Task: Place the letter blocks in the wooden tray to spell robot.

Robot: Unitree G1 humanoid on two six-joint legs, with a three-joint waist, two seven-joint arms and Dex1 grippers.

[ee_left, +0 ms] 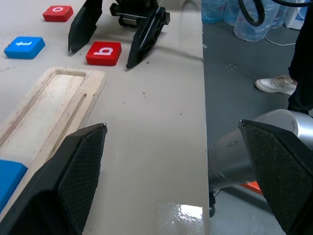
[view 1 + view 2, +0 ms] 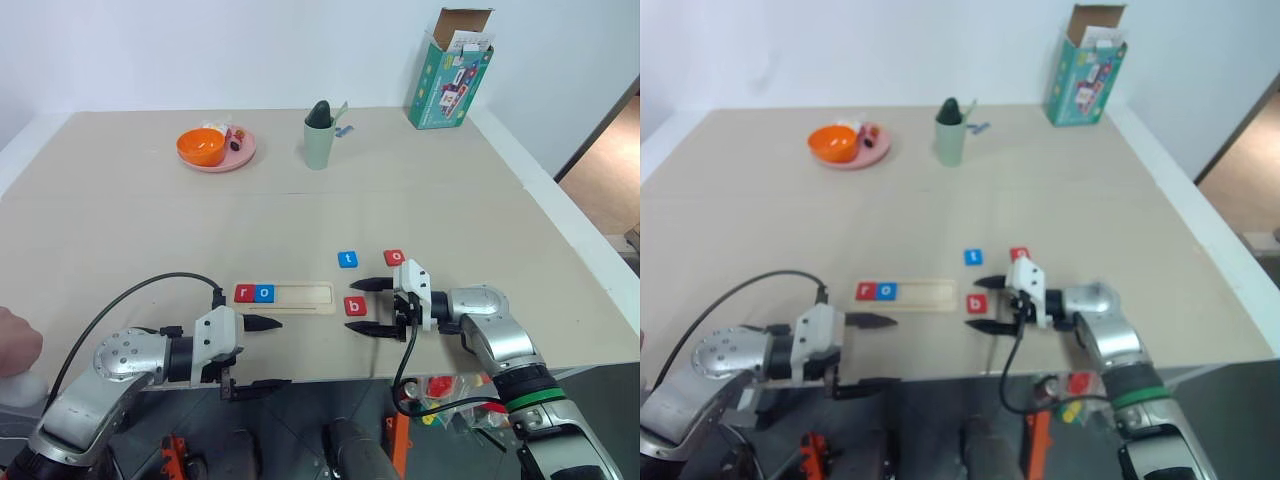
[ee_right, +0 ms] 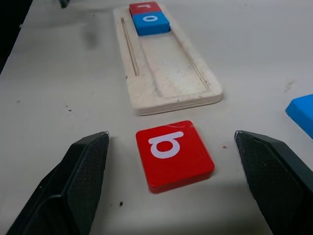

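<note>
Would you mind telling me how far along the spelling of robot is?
Done: red r and blue o sit at the left end of the wooden tray. In hand: the open right gripper straddles the red b, not yet gripped. Left: b, red o and blue t, all on the table.

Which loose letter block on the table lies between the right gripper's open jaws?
The red b block, just off the wooden tray's empty end. The blue t and red o lie farther up the table.
</note>
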